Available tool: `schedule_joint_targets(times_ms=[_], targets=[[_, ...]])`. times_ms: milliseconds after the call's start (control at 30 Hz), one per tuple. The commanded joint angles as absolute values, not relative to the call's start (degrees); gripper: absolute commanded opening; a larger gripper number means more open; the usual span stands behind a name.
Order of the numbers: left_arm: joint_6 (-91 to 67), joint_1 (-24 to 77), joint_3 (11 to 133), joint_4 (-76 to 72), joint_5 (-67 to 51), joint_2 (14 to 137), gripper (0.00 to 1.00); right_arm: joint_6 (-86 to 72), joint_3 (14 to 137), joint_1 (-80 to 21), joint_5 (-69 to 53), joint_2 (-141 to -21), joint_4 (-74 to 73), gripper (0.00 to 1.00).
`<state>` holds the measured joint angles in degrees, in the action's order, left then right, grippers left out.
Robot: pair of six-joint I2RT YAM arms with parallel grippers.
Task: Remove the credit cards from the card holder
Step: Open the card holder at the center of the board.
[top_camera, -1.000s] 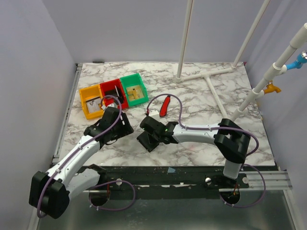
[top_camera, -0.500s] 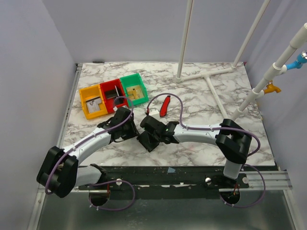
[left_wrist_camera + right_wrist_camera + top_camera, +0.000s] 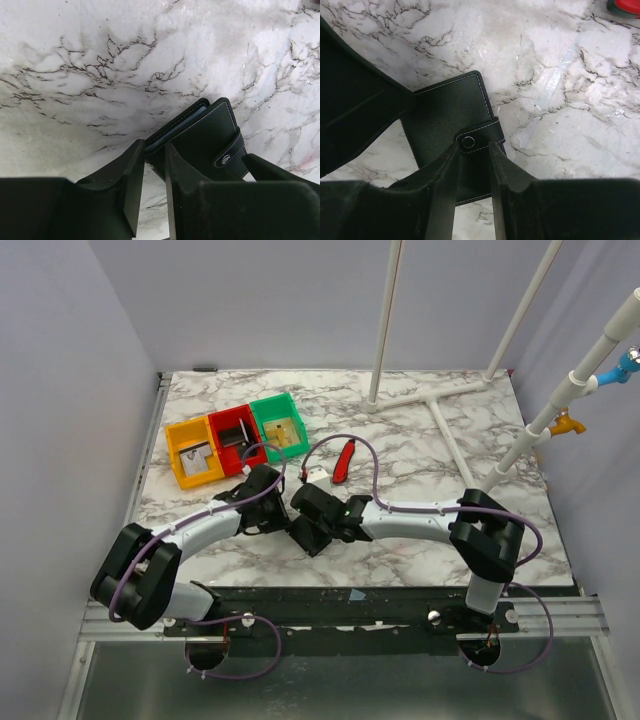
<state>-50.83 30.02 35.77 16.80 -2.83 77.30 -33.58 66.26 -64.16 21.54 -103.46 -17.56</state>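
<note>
The card holder (image 3: pixel 308 536) is a black wallet lying folded on the marble, its snap strap (image 3: pixel 475 140) fastened. It also shows in the left wrist view (image 3: pixel 205 135) and the right wrist view (image 3: pixel 445 110). My right gripper (image 3: pixel 473 146) stands over it with its jaws a narrow gap apart, the tips resting beside the strap. My left gripper (image 3: pixel 155 150) is at the wallet's left corner, jaws a narrow gap apart, with the corner in the gap. A bluish-grey edge shows between the wallet's leaves. No credit card shows.
Orange (image 3: pixel 172 455), red (image 3: pixel 215 422) and green (image 3: pixel 262 405) bins stand at the back left, holding small flat pieces. A red-and-black tool (image 3: pixel 343 460) lies just behind the right gripper. A white pipe frame (image 3: pixel 440 400) stands at the back right.
My left arm has swung right from beside the bins until its gripper reached the wallet's left corner. The right gripper and the wallet have stayed put.
</note>
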Motion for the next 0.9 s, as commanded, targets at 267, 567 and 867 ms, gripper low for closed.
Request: schedule_joint_targets(times_ms=[267, 567, 867], targets=[[-50.77, 30.23, 36.76, 16.44, -4.22, 80.34, 0.18, -30.96, 68.12, -66.17, 26.20, -106.79, -15.56, 0.37], [-50.64, 30.23, 36.92, 16.93, -4.39, 80.85, 0.14, -31.94, 68.24, -66.49, 28.35, -109.74, -17.26, 0.35], [-50.28, 30.22, 37.51, 17.85, -4.04, 80.89, 0.10, -33.73, 67.81, -66.45, 27.62, -112.00, -18.80, 0.20]])
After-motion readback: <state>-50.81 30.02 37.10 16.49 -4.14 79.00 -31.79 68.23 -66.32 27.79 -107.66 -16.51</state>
